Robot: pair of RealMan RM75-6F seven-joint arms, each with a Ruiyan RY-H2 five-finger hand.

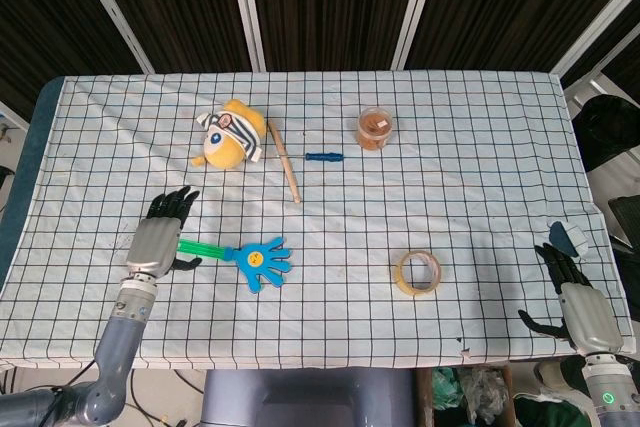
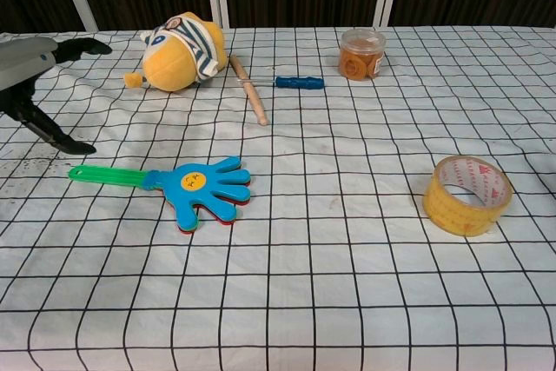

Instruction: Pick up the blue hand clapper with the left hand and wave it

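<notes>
The blue hand clapper (image 1: 258, 263) (image 2: 204, 188) lies flat on the checked cloth, its green handle (image 2: 109, 176) pointing left. My left hand (image 1: 157, 239) (image 2: 30, 71) hovers just left of the handle end with fingers spread, holding nothing. Its fingertips (image 2: 80, 146) are a little apart from the handle. My right hand (image 1: 581, 308) hovers at the table's front right corner, fingers apart and empty, far from the clapper.
A yellow striped plush toy (image 1: 232, 134) lies at the back left, next to a wooden stick (image 1: 287, 169) and a small blue screwdriver (image 1: 323, 157). An orange-filled jar (image 1: 375, 128) stands to the right of them. A roll of yellow tape (image 1: 418, 272) lies front right.
</notes>
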